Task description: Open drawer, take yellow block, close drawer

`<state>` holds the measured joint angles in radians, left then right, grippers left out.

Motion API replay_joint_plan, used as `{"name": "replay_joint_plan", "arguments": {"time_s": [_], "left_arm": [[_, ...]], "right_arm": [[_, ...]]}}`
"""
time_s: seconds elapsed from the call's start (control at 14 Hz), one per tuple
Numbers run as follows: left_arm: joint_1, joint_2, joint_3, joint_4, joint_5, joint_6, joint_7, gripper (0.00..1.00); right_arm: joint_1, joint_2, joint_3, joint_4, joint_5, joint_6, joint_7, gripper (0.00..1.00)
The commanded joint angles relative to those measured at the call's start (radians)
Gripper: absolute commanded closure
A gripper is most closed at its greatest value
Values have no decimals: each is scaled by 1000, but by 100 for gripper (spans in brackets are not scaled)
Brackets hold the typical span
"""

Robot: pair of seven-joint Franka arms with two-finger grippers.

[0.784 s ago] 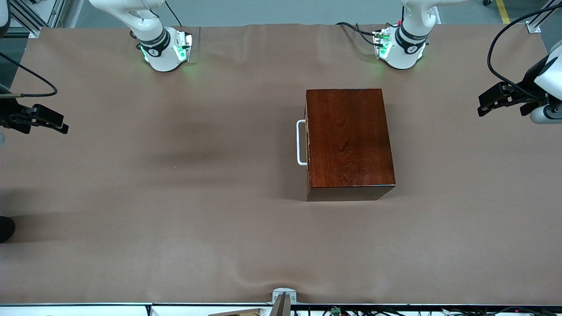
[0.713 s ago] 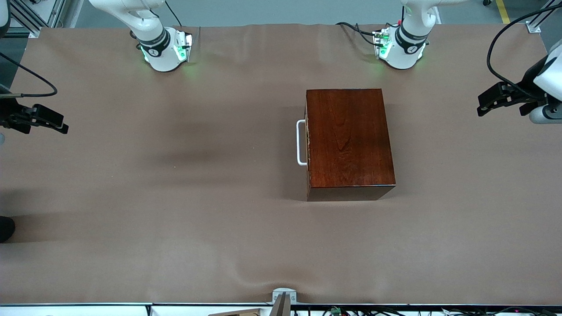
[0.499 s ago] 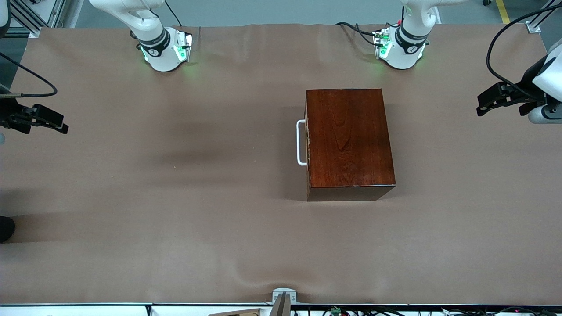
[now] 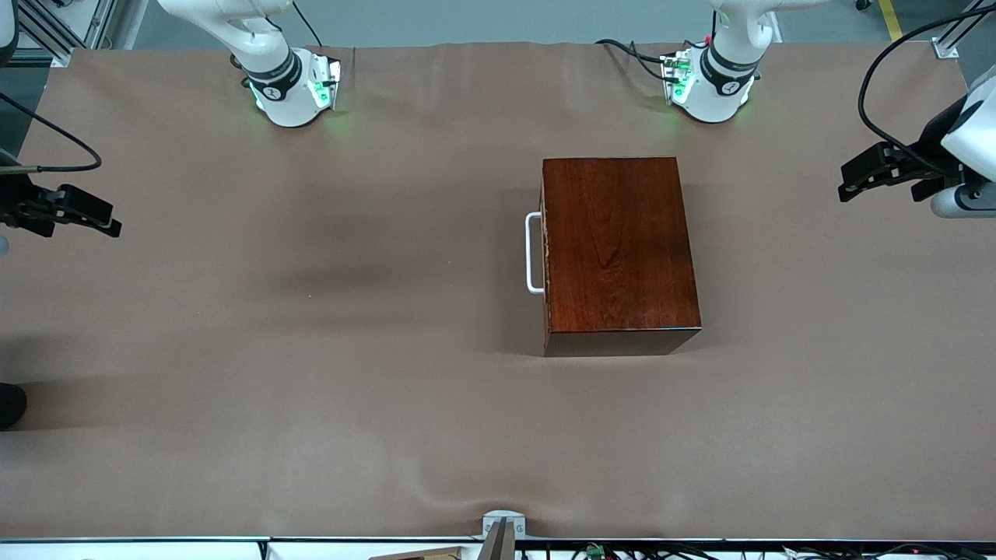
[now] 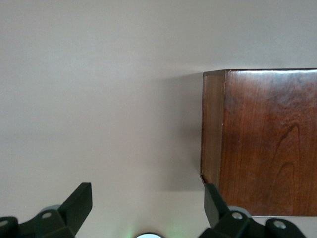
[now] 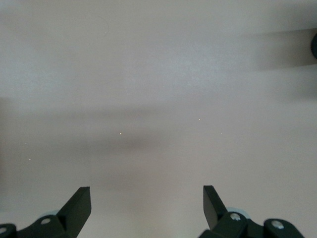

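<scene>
Item 1, wooden box [image 4: 618,253]: glossy mahogany-coloured, rectangular, standing on the desk [image 4: 311,350] toward the left arm's end. Its drawer [image 4: 545,257] is fully pushed in, front flush with the box and facing the right arm's end of the desk. A white U-shaped bar handle [image 4: 533,253] projects from the drawer front; nothing touches it.

Item 2, yellow block: not visible in any view.

Item 3, left end effector [image 4: 875,173]: hovers over the desk at the left arm's end, well apart from the box. Fingers [image 5: 79,201] spread wide, released, holding nothing and touching nothing. The left wrist view shows the bare desk between the fingers and a corner of the box [image 5: 262,144] alongside one fingertip.

Item 4, right end effector [image 4: 78,210]: hovers at the desk edge at the right arm's end, well apart from the box; this arm waits. Fingers [image 6: 79,203] spread wide, released, empty, with only the brown desk covering [image 6: 158,99] beneath.
</scene>
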<state>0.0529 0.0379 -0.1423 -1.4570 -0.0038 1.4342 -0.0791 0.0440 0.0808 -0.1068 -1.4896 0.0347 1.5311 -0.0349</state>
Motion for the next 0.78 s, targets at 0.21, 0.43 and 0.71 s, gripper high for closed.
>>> {"name": "replay_joint_plan", "arguments": {"time_s": [0.21, 0.43, 0.71], "left_arm": [[10, -1, -5, -8, -21, -18, -33, 0], [12, -10, -2, -15, -18, -27, -38, 0], [22, -10, 4, -9, -19, -52, -37, 0]], "right_arm": [[-4, -26, 6, -17, -12, 1, -3, 0], [-4, -26, 6, -17, -12, 3, -3, 0], [-3, -26, 6, -17, -12, 1, -3, 0]]}}
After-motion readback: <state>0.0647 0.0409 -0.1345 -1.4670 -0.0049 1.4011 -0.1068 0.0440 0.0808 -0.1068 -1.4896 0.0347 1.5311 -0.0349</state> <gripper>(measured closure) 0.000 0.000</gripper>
